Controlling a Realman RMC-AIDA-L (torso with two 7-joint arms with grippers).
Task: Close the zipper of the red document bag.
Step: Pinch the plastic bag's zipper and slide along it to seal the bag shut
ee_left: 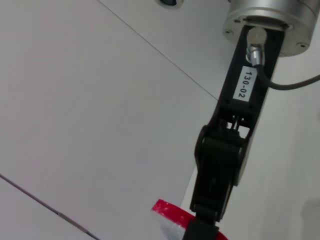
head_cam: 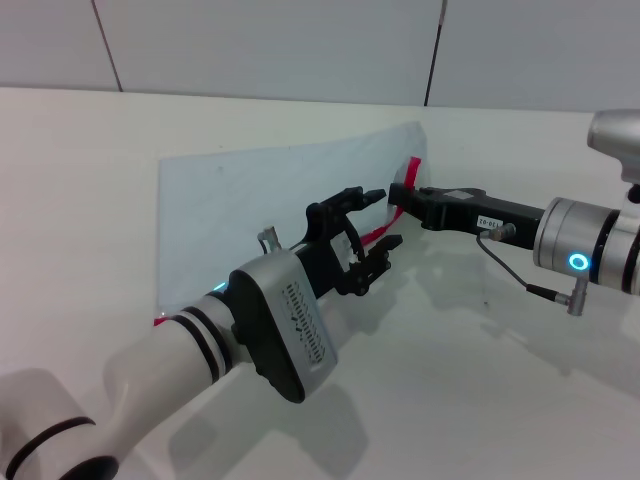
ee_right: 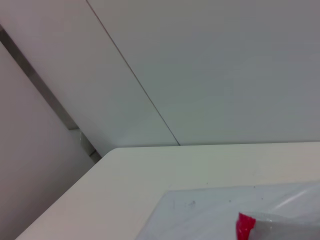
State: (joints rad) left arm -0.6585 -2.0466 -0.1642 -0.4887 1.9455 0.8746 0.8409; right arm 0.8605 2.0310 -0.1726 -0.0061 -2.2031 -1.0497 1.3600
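Head view: the red document bag (head_cam: 250, 210) lies on the white table (head_cam: 90, 170), left of centre, reaching toward the far wall. Its right end lifts off the surface. The zipper (head_cam: 372, 236) runs along the near long edge; only short red stretches show, one at the left corner and one between the two grippers. The left gripper (head_cam: 376, 222) reaches in from the near left, fingers spread apart, one above and one below the red strip, not clamped on it. The right gripper (head_cam: 398, 195) enters from the right and pinches the bag's raised right end at the red trim. A small white label on the right gripper body cannot be read here. A blue ring light glows on the right wrist. Pale wall panels (head_cam: 280, 45) with dark seams stand behind the table.

Left wrist view: the right gripper body carries a white label (ee_left: 245, 85) reading "130-02". Its black tip meets the red edge of the bag. A grey cable leaves the wrist flange.

Right wrist view: the bag's translucent sheet, a red end piece, the table edge and panelled walls.
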